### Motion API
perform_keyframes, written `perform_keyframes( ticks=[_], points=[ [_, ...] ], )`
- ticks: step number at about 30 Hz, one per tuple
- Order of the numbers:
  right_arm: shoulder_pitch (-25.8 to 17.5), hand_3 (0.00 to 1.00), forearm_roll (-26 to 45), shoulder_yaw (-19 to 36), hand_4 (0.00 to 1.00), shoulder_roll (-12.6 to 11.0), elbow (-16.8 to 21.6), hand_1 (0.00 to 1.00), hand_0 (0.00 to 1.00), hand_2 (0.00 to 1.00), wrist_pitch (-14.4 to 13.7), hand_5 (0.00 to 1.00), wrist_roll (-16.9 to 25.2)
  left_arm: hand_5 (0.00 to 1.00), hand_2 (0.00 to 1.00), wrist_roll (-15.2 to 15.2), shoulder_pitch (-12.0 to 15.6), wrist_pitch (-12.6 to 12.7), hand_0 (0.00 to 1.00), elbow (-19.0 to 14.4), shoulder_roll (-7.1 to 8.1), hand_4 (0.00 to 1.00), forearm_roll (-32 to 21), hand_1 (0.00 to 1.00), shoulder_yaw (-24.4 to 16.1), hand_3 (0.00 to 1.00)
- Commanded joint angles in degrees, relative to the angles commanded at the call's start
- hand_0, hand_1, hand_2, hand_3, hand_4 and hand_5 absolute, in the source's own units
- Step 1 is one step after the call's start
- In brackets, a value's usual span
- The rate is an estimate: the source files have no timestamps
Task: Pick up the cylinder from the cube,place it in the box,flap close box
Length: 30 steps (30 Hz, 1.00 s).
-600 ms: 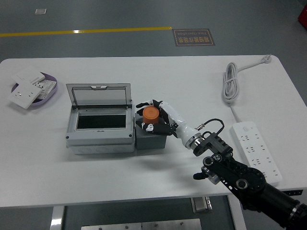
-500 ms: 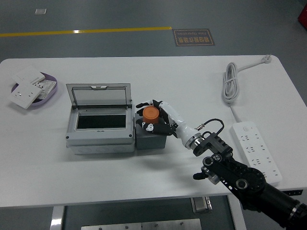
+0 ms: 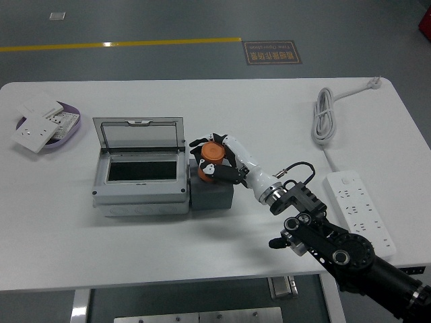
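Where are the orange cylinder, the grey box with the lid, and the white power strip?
orange cylinder [image 3: 212,152], head view, on its top face.
grey box [image 3: 140,198], head view, on its front wall.
power strip [image 3: 359,214], head view, on its middle sockets.

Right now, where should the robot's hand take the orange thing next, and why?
Probably leftward, over the open box. The right hand grips the orange cylinder just above the dark cube, and the box beside it stands with its lid up.
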Motion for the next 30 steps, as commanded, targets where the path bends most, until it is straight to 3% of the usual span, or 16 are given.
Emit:
perform_keyframes(
  ticks=[9,11,16,17,23,24,28,29,30],
  points=[
    [2.81,0.489,-3.02,-2.32,0.071,-0.26,4.9,0.583,0.702,0.528,-1.29,0.002,-1.85,0.207,0.591,0.15,0.1,0.04,0.606,0.0,0.07,0.645,0.22,0.59,-0.45,0.585],
    [3.98,0.485,-3.86,-3.58,0.067,0.02,4.74,0.574,0.657,0.525,-1.51,0.002,-2.5,0.205,0.592,0.17,0.08,0.03,0.605,0.0,0.11,0.646,0.29,0.59,-0.49,0.586],
    [6.91,0.485,-6.54,-6.34,0.067,1.23,3.19,0.574,0.657,0.525,-2.63,0.002,-4.17,0.205,0.592,0.2,0.01,0.0,0.605,0.0,0.14,0.646,0.45,0.59,-0.58,0.586],
    [7.56,0.485,-7.27,-6.88,0.059,1.54,2.79,0.575,0.602,0.524,-2.95,0.002,-4.61,0.206,0.591,0.22,0.0,-0.01,0.605,0.0,0.14,0.646,0.48,0.588,-0.59,0.585],
    [12.33,0.485,-14.18,-10.8,0.059,3.02,0.73,0.575,0.602,0.524,-5.25,0.002,-8.91,0.206,0.591,0.32,-0.03,-0.08,0.605,0.0,0.3,0.646,1.0,0.588,-0.84,0.585],
    [13.28,0.485,-15.89,-11.57,0.072,3.2,0.5,0.523,0.462,0.52,-5.67,0.002,-9.83,0.207,0.591,0.35,-0.06,-0.1,0.605,0.0,0.34,0.646,1.18,0.588,-0.95,0.585],
    [16.03,0.485,-21.31,-14.27,0.072,3.92,0.14,0.523,0.462,0.52,-6.33,0.002,-12.38,0.207,0.591,0.4,-0.17,-0.15,0.605,0.0,0.51,0.646,1.59,0.588,-1.13,0.585],
    [16.6,0.49,-22.59,-14.96,0.089,4.18,0.08,0.508,0.336,0.52,-6.35,0.002,-12.88,0.207,0.591,0.4,-0.19,-0.15,0.605,0.0,0.54,0.645,1.65,0.588,-1.16,0.584],
    [17.15,0.49,-23.52,-15.76,0.089,4.53,0.01,0.508,0.336,0.52,-6.34,0.002,-13.34,0.207,0.591,0.42,-0.21,-0.16,0.605,0.0,0.57,0.645,1.77,0.588,-1.23,0.584]
  ],
)
